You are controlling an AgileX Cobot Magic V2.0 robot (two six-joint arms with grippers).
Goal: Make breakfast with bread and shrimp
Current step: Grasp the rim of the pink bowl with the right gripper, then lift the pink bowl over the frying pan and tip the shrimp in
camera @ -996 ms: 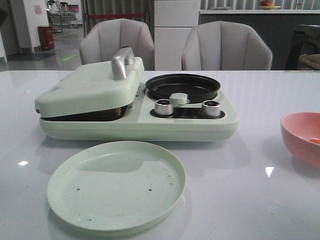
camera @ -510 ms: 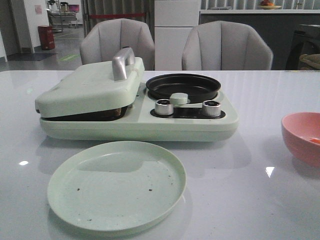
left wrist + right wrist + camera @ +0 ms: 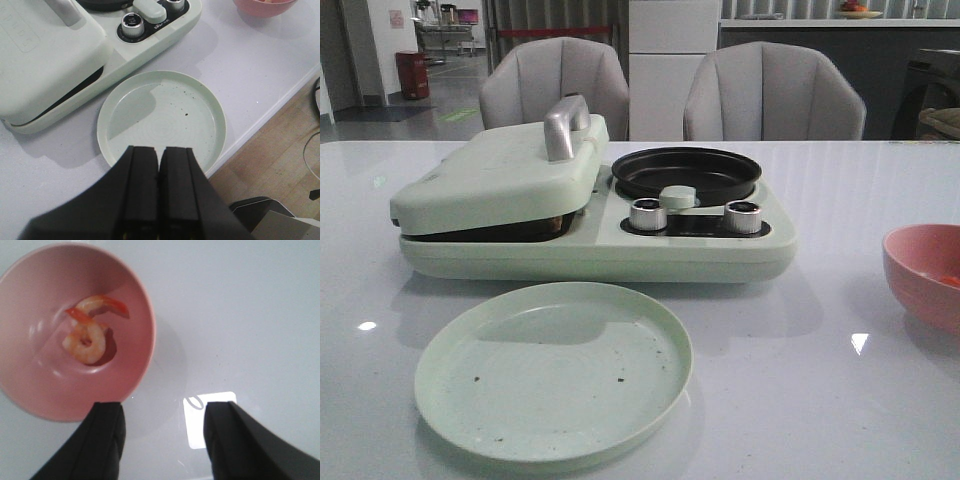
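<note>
**Shrimp waiting in the bowl, plate set out bare**

A glossy white worktop [image 3: 840,400] runs across a dim room, with two grey chairs [image 3: 556,85] behind it. On it sits a pale green breakfast maker [image 3: 590,215], its sandwich lid lowered and a small black pan [image 3: 685,172] open beside the lid. A green plate [image 3: 553,372] lies just in front, bare but for crumbs, probably placed there to receive the finished food.

The shrimp [image 3: 89,335] lies in the pink bowl [image 3: 30,390] at the robot's right. The right end effector [image 3: 162,440] hangs above the bowl's edge with its fingers spread apart, seemingly lined up to grip it. The left end effector [image 3: 159,190] hovers over the plate's near rim, fingers pressed together and holding nothing. No bread is visible; whether any sits under the lid cannot be told.
</note>
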